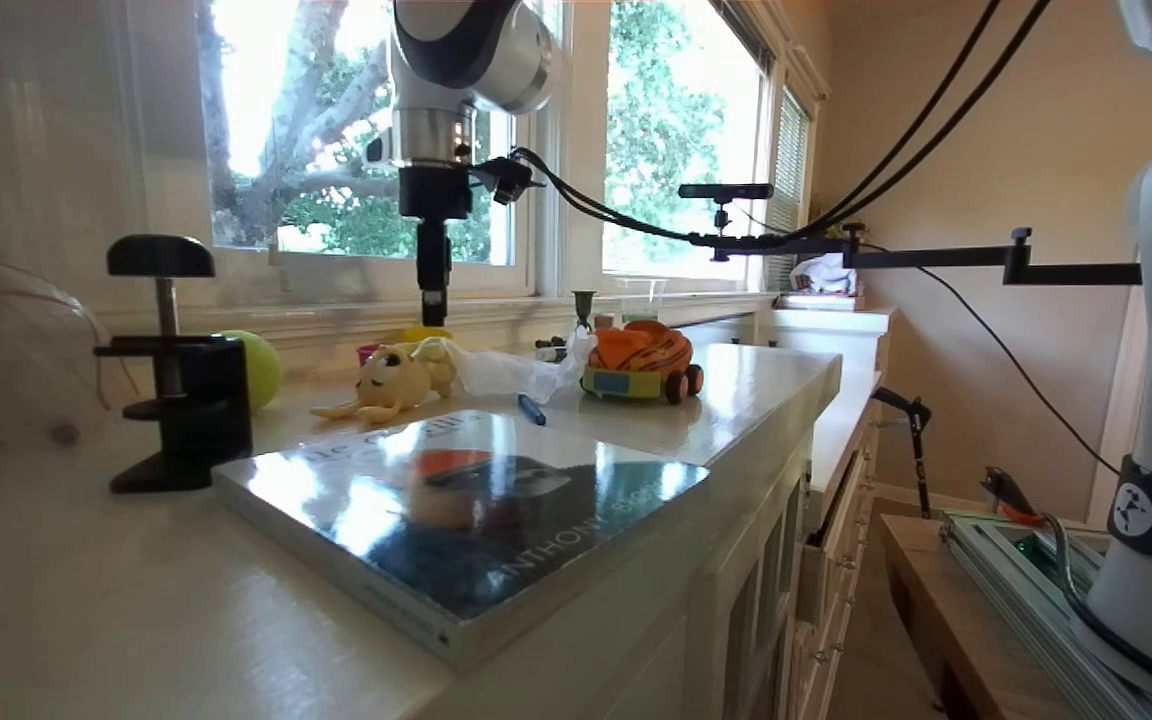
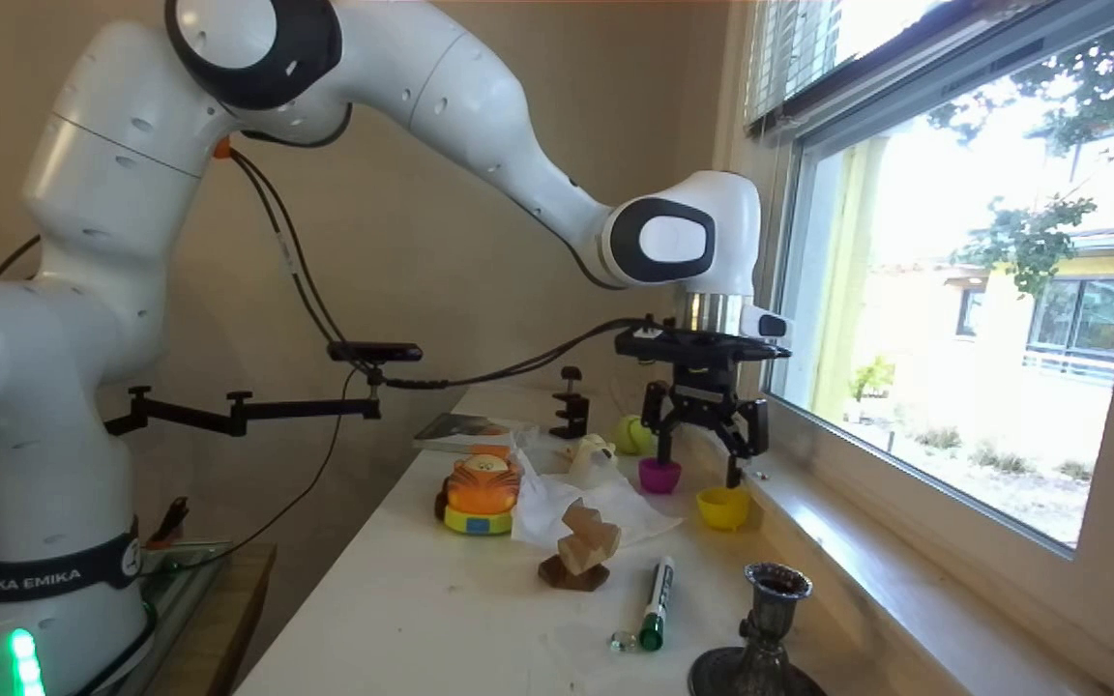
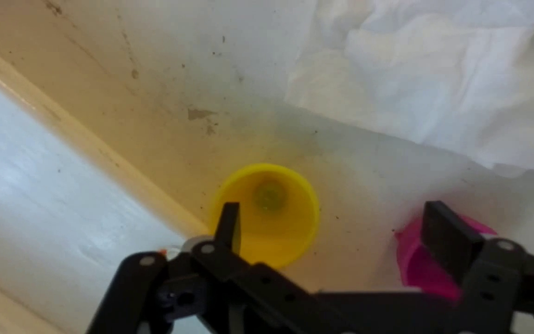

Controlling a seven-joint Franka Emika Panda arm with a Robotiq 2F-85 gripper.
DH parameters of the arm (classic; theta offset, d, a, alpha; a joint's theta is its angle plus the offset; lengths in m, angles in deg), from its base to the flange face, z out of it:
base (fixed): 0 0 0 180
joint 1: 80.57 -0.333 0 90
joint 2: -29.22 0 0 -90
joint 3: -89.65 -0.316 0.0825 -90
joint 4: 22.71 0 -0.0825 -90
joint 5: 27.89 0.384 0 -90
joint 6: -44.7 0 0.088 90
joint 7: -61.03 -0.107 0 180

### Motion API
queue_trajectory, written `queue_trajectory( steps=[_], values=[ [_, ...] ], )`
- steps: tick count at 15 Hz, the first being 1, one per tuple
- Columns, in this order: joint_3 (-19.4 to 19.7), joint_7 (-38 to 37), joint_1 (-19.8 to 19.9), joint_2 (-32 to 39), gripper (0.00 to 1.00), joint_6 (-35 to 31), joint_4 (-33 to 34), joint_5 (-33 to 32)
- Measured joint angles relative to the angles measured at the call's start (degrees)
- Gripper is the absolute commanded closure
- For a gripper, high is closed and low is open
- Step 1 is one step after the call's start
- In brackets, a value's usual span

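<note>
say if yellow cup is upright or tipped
Upright: the yellow cup stands rim up in an exterior view; the wrist view looks into it.

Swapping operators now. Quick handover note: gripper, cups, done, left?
Gripper: open, holding nothing, pointing down over the yellow cup and pink cup, one finger near each; contact unclear.
Cups: both on the counter, yellow one upright.
White sheet: crumpled beside them.
Done: gripper is at the cups; neither is gripped.
Left: likely closing on one; can't tell which.
</note>
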State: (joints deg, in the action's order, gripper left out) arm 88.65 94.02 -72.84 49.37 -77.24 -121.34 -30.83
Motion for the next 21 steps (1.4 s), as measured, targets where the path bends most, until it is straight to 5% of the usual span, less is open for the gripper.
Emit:
queue_trajectory(
  steps=[11, 21],
  values=[
    [3.36, -21.20, -1.34, -16.16, 0.00, 18.92, -6.32, -4.13],
    [3.82, -24.97, -1.35, -20.89, 0.00, 18.85, -11.53, -4.14]
  ],
)
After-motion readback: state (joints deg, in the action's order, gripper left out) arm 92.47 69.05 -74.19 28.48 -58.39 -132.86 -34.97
